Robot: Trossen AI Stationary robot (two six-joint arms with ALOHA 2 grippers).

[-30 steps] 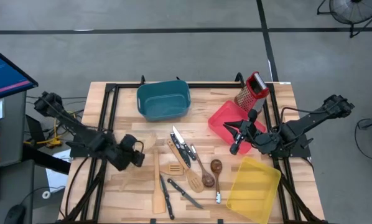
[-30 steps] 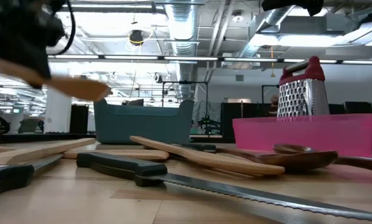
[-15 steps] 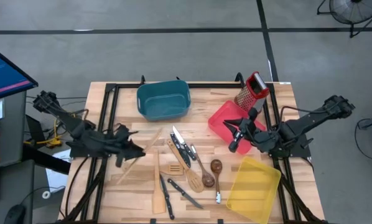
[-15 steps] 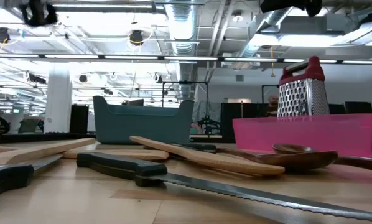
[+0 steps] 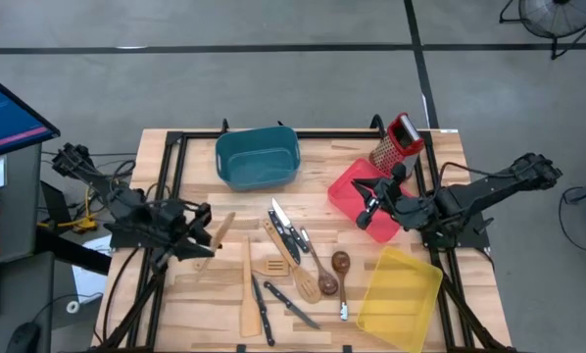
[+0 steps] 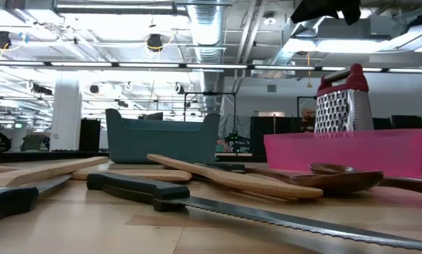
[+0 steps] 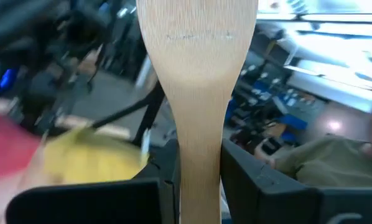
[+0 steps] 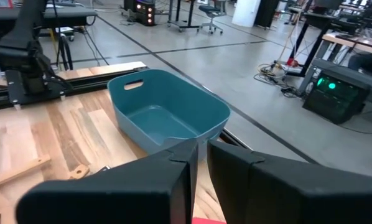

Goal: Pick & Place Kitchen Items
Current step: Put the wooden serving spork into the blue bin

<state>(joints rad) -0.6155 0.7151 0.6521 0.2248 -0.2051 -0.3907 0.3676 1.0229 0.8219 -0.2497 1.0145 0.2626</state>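
Our left hand (image 7: pixel 198 180) grips pale wooden spatula (image 5: pixel 216 233), blade raised ahead of fingers. Remaining utensils (image 5: pixel 291 263) lie on desk (image 5: pixel 322 157) beside it. Our right hand (image 5: pixel 366 209), narrow, empty, over red bin (image 5: pixel 357 186).

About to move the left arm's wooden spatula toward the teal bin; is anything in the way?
Nothing visible. The left tool holds the wooden spatula clear above the table; the table between it and the teal bin is bare.

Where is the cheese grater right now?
In the high view, the cheese grater stands upright at the table's far right corner, just behind the red bin and beyond the right gripper.
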